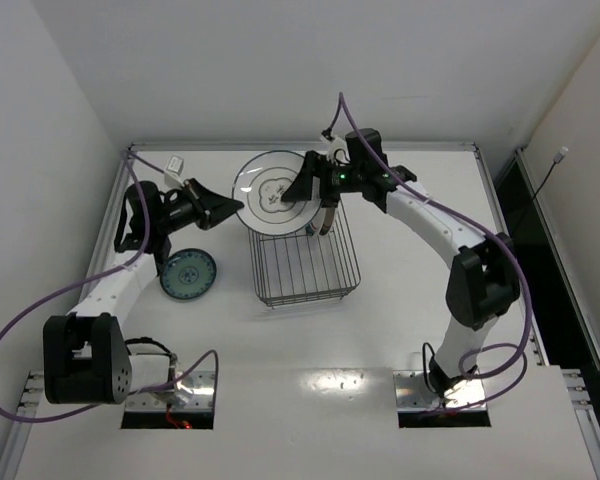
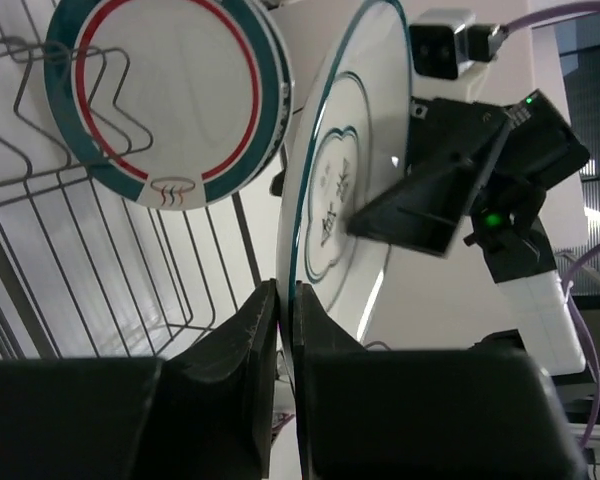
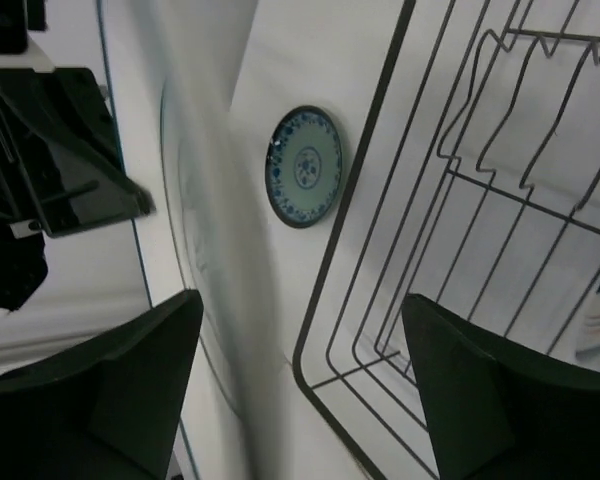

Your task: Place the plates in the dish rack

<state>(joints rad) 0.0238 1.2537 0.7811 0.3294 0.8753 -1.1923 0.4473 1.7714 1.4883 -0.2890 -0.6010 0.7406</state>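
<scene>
The left tool (image 2: 285,300) is pressed together on the rim of the whitish plate (image 2: 340,200) with the dark centre mark, pinching its left edge so the plate is held tilted, face up. The right tool (image 3: 300,300) is spread wide. In the left wrist view one of its fingers lies against the plate's face, and in its own view the plate's blurred edge runs just beside one finger with nothing clamped.

The plate is lifted off the desk (image 1: 380,330), at the far left end of the dish rack (image 1: 306,297) and partly over it. As far as I can judge it is not yet seated between the prongs (image 2: 100,90).

Inside the rack, a banded plate (image 2: 165,95) with a green rim and red ring leans upright against those prongs, so that one counts as loaded. A second rim may sit right behind it, but I cannot tell whether that is another plate.

Left of the rack, well apart from it, the small teal plate (image 1: 188,275) lies flat on the desk, untouched.

By my reckoning the job is around the middle. At least one plate is racked, the marked plate is in hand and about to go in, and the teal one is left to fetch.
</scene>
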